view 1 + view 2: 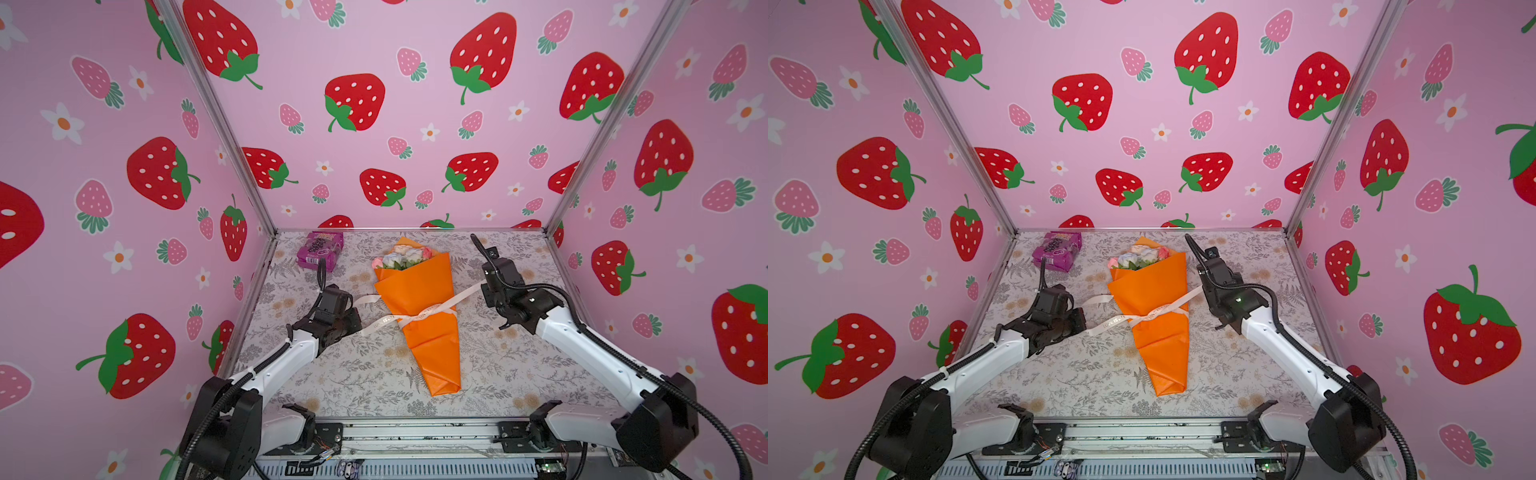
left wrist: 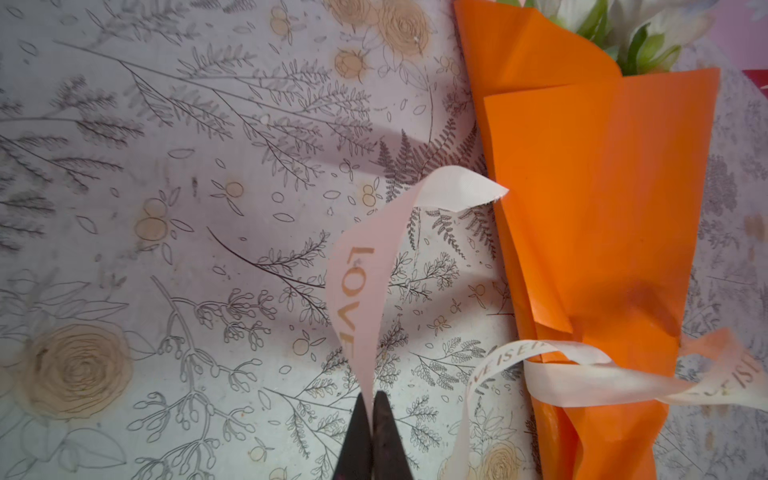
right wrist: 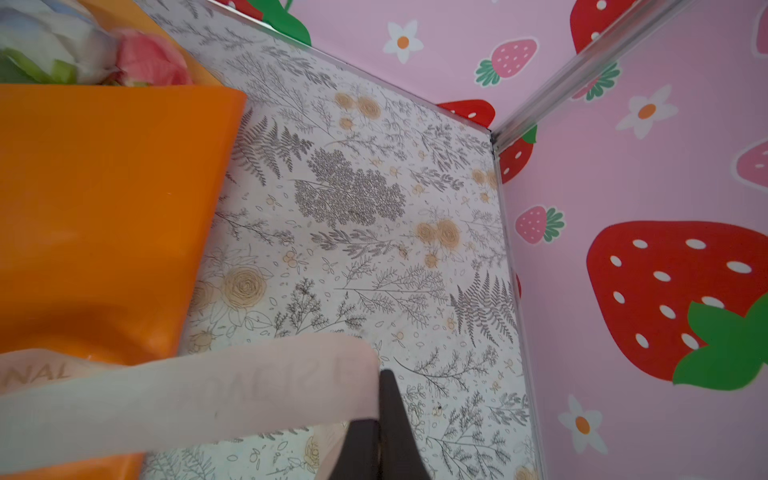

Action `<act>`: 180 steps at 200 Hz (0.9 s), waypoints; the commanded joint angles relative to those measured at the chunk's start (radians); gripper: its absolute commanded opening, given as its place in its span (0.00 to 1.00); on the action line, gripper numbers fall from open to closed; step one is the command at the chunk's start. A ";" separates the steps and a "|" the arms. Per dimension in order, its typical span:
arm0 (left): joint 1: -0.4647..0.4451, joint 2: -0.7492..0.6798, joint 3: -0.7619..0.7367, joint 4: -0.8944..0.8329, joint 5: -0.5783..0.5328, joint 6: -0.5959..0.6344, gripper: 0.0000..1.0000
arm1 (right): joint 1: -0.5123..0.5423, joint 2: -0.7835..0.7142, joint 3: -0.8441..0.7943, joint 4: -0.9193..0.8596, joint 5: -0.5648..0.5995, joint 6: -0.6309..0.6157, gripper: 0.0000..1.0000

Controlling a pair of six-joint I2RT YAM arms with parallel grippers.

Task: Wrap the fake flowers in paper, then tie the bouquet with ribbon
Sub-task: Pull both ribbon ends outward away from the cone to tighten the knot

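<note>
The bouquet of fake flowers lies mid-table in orange wrapping paper, its pink and white heads at the far end. A cream printed ribbon goes round its waist and crosses over itself on top. My left gripper sits left of the bouquet. In the left wrist view it is shut on one ribbon strand, whose free tail curls toward the paper. My right gripper, right of the bouquet, is shut on the other ribbon end, stretched straight from the crossing.
A purple snack packet lies at the far left corner of the floral table mat. Strawberry-print walls and metal posts close in the back and both sides. The right gripper is nearer the bouquet than the right wall.
</note>
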 commanded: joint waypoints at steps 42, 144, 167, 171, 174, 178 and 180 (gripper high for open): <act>0.005 0.071 -0.012 0.071 0.027 -0.067 0.00 | 0.030 -0.105 -0.031 0.239 0.282 -0.129 0.00; 0.161 -0.184 -0.065 -0.244 -0.214 -0.039 0.00 | -0.208 -0.035 -0.078 0.180 0.100 0.063 0.00; 0.210 -0.214 -0.081 -0.259 -0.205 -0.046 0.00 | -0.262 -0.028 -0.091 0.200 0.060 0.091 0.00; 0.222 -0.216 -0.083 -0.260 -0.204 -0.045 0.00 | -0.268 -0.026 -0.094 0.202 0.058 0.095 0.00; 0.232 -0.217 -0.085 -0.262 -0.202 -0.045 0.00 | -0.274 -0.026 -0.094 0.206 0.057 0.097 0.00; 0.245 -0.218 -0.087 -0.262 -0.199 -0.043 0.00 | -0.278 -0.024 -0.098 0.211 0.054 0.097 0.00; 0.254 -0.218 -0.088 -0.263 -0.197 -0.042 0.00 | -0.280 -0.022 -0.100 0.213 0.052 0.097 0.00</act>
